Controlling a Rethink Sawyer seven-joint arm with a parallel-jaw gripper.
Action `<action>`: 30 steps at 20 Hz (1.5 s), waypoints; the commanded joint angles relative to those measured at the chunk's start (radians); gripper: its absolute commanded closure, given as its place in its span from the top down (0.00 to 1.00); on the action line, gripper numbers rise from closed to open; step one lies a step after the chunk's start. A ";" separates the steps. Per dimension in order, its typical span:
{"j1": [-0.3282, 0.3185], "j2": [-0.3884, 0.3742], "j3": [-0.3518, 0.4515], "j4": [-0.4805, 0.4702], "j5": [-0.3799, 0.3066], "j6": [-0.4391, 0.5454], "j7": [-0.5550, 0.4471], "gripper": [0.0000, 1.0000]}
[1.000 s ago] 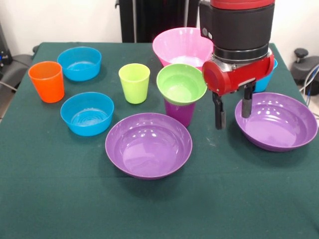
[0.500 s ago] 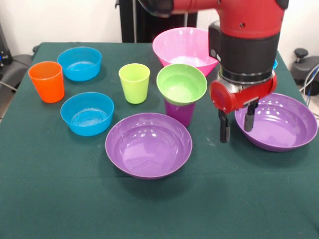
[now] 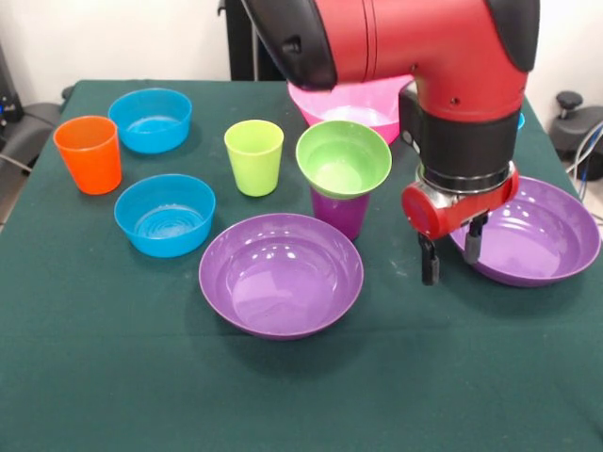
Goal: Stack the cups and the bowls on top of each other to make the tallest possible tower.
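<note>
The tower is a small green bowl [image 3: 343,157] sitting in the mouth of the purple cup [image 3: 339,214] at mid-table. My gripper [image 3: 450,256] hangs open to its right. One finger is to the left of and one in front of the left rim of the right-hand wide purple bowl [image 3: 542,235]. A second wide purple bowl [image 3: 281,274] lies in front of the tower. The lime green cup [image 3: 253,156], the orange cup [image 3: 88,153] and two small blue bowls [image 3: 150,120] [image 3: 165,215] stand to the left. The big pink bowl [image 3: 353,110] is partly hidden behind my arm.
The green tablecloth [image 3: 113,358] covers the whole table. A sliver of light blue [image 3: 520,121] shows behind my arm at the right. Black chairs and equipment stand past the table's side edges.
My arm has come down and toward the near side. The open gripper has dropped lower at the left rim of the right purple bowl. No cup or bowl has moved.
</note>
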 commanded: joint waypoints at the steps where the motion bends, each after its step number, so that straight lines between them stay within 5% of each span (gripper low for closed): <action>1: -0.004 0.076 0.000 -0.039 0.037 0.044 0.067 1.00; 21: 0.033 -0.012 -0.056 -0.032 -0.002 -0.028 0.099 1.00; 30: 0.006 0.040 0.010 -0.034 0.079 0.066 0.045 1.00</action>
